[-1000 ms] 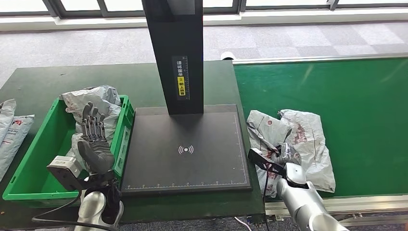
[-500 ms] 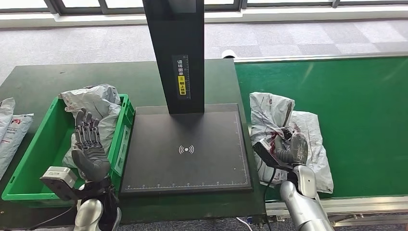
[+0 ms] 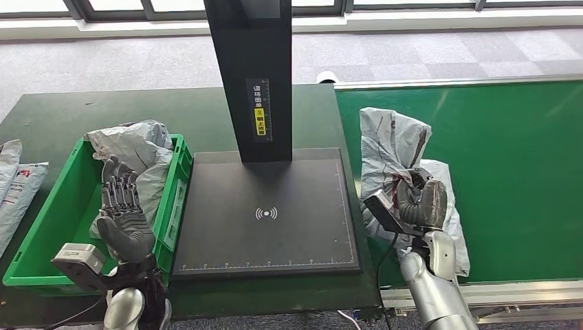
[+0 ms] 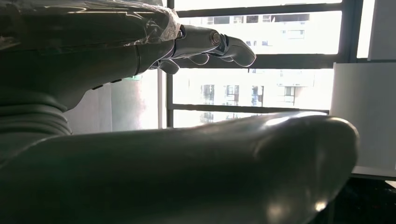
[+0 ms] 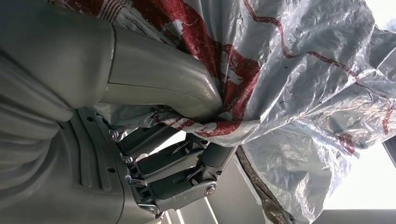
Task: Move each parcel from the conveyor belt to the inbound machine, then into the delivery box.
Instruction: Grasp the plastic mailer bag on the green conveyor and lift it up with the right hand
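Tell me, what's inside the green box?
Inside the green box sits a crumpled grey parcel, piled at the far end. The left hand hovers in front, hiding part of it. Anything beneath the parcel is covered.

— What's on the dark green table (image 3: 55, 117)?
— A green bin (image 3: 48, 227) at its left part, a black scanner pad (image 3: 268, 213) beside it, and grey bags (image 3: 17, 185) at the far left edge.
— And the belt (image 3: 509, 151)?
— It adjoins the table's right side; my right hand is lifting a grey parcel (image 3: 447, 199) off it near the pad.
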Available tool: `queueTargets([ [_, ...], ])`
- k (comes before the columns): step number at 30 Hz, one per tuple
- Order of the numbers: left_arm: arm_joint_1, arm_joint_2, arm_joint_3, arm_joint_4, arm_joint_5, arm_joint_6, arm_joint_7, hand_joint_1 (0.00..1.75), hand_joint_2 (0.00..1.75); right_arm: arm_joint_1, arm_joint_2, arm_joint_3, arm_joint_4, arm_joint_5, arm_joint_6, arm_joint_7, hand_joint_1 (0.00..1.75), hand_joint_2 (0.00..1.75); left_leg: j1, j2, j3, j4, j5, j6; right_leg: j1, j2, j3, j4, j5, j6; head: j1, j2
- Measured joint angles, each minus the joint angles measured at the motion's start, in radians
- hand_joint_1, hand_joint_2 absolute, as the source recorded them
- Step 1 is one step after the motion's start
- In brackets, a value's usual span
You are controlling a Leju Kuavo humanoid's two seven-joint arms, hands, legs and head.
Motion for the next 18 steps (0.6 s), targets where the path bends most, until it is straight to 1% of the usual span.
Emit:
queueTargets([
  [9, 0.016, 0.000, 0.000, -0.021, -0.011, 0.005, 0.000, 0.00, 0.00, 0.005, 0.016, 0.000, -0.054, -0.016, -0.016, -0.018, 1.75, 1.75, 0.000, 0.000, 0.000, 0.000, 0.000, 0.000, 0.000, 0.000, 0.000, 0.000, 0.000, 0.000, 0.000, 0.000],
  [11, 0.018, 0.000, 0.000, -0.024, -0.014, 0.007, 0.000, 0.00, 0.00, 0.011, 0.024, 0.000, -0.076, -0.031, -0.018, -0.047, 1.75, 1.75, 0.000, 0.000, 0.000, 0.000, 0.000, 0.000, 0.000, 0.000, 0.000, 0.000, 0.000, 0.000, 0.000, 0.000],
  [15, 0.019, -0.002, 0.000, -0.026, -0.020, 0.009, 0.000, 0.00, 0.00, 0.015, 0.063, 0.001, -0.141, -0.065, -0.023, -0.164, 1.75, 1.75, 0.000, 0.000, 0.000, 0.000, 0.000, 0.000, 0.000, 0.001, 0.000, 0.000, 0.000, 0.000, 0.000, 0.000],
  [18, 0.018, -0.006, 0.000, -0.025, -0.023, 0.009, 0.000, 0.00, 0.00, 0.007, 0.095, 0.018, -0.184, -0.099, -0.025, -0.205, 1.75, 1.75, 0.000, 0.001, 0.000, 0.000, 0.000, 0.000, 0.000, 0.001, 0.000, 0.000, 0.000, 0.000, 0.000, 0.000],
])
